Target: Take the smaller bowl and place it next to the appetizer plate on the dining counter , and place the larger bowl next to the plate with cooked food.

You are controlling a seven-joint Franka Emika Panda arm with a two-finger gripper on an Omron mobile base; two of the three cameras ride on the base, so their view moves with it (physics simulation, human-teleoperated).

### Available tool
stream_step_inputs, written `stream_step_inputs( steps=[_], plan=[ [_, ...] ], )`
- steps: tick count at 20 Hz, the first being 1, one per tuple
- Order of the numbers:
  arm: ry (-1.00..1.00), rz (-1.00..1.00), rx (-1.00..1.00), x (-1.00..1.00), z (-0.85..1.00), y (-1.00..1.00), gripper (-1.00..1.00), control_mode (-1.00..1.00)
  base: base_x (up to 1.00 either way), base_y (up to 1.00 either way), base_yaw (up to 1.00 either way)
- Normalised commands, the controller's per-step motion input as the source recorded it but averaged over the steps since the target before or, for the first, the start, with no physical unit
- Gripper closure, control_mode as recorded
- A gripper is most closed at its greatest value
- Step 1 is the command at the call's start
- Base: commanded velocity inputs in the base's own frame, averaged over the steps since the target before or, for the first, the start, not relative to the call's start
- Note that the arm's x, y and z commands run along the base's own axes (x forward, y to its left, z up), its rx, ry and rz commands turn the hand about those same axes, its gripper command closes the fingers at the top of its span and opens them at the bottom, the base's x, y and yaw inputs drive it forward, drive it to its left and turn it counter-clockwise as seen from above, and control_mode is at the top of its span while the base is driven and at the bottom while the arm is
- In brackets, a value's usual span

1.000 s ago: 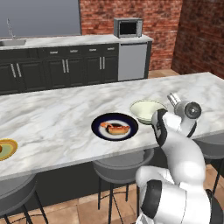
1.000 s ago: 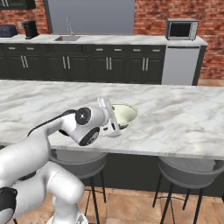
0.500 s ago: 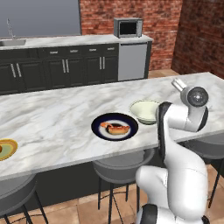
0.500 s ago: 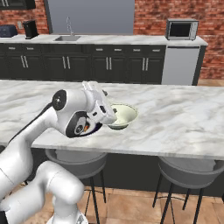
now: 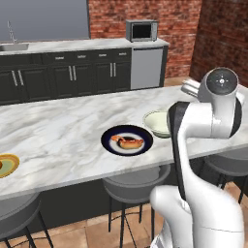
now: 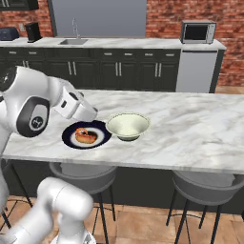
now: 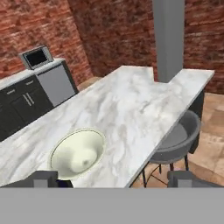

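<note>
The larger bowl (image 6: 127, 126) stands upright on the dining counter (image 6: 200, 133), just beside the plate with cooked food (image 6: 86, 135) and at that plate's 3 o'clock in the right base view. The two rims lie close, but contact cannot be confirmed. This position appears to satisfy the second half of the task: the cream bowl sits next to the dark plate, open side up and empty.

In the hand view, the larger bowl (image 7: 78, 153) lies at about 11 o'clock from the gripper (image 7: 113, 178). The jaws are spread wide and hold nothing; the two fingertips (image 7: 43, 178) are well apart, with bare marble between them. The wide setting and the offset from the bowl are consistent with a completed release, judged from the present layout alone.

In the left base view, the appetizer plate (image 5: 7, 164) rests near the counter's left end, at 9 o'clock from the dark plate and well apart from it. No brown wooden bowl is identifiable beside it, so that placement cannot be confirmed.

Grey bar stools (image 6: 206, 186) stand under the counter's near edge.
</note>
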Motion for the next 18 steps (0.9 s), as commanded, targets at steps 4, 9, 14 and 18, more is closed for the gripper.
stream_step_inputs(
  steps=[4, 9, 14, 18],
  plan=[
    [0.45, 0.46, -0.12, -0.84, 0.54, 0.92, -1.0, -1.0, 0.0, 0.0, 0.0],
    [0.29, 0.64, -0.06, -0.75, -0.09, 0.25, -1.0, -1.0, 0.0, 0.0, 0.0],
    [0.1, 0.57, 0.03, -0.43, -0.59, -0.23, -1.0, -1.0, 0.0, 0.0, 0.0],
    [-0.05, 0.16, 0.01, 0.08, -0.59, -0.11, -1.0, -1.0, 0.0, 0.0, 0.0]
  ],
)
